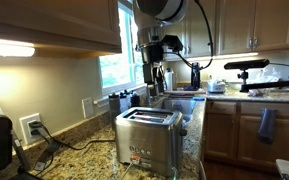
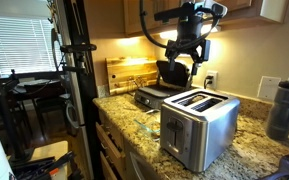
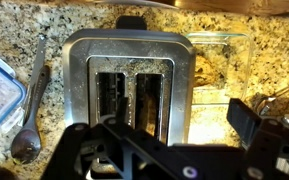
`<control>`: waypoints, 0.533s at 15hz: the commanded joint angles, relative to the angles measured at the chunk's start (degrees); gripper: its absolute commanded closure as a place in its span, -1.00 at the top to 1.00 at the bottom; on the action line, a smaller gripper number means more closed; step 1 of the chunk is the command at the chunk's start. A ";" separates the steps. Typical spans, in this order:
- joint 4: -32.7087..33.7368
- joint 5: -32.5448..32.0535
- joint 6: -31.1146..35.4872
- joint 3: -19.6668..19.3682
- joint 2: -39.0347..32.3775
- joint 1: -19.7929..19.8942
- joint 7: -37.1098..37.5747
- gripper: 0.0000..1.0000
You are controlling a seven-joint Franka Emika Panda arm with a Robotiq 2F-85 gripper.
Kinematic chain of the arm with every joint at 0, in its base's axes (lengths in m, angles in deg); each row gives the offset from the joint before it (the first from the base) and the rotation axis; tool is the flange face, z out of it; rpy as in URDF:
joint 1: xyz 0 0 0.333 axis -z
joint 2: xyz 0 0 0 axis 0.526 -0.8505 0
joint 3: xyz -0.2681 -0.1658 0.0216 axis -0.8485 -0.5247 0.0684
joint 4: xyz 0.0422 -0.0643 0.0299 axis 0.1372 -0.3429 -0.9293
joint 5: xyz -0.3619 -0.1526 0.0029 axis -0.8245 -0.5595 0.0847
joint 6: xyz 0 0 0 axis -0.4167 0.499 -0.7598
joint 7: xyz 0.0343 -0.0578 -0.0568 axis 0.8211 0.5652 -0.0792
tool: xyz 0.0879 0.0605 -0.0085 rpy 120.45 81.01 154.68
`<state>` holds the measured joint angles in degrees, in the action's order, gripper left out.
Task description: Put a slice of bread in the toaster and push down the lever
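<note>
Toaster [image 1: 147, 138] upright near counter [image 2: 129, 122] front edge, left slot dark, right slot brownish in wrist view. Claw [image 1: 155, 80] hovers above toaster, not touching, fingers spread wide, nothing between them. Spoon [image 3: 29, 110] lies just beside toaster.

No readable text anywhere. Boxy brushed stainless-steel toaster [image 1: 147, 137] carries small red-marked controls on its front; markings too small to read. No labels, brands, numbers.
</note>
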<state>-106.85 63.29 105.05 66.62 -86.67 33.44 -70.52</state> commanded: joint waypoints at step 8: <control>-4.32 -1.67 2.97 -1.71 4.92 1.26 0.40 1.00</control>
<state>-106.93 62.80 105.76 65.40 -86.27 33.71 -70.51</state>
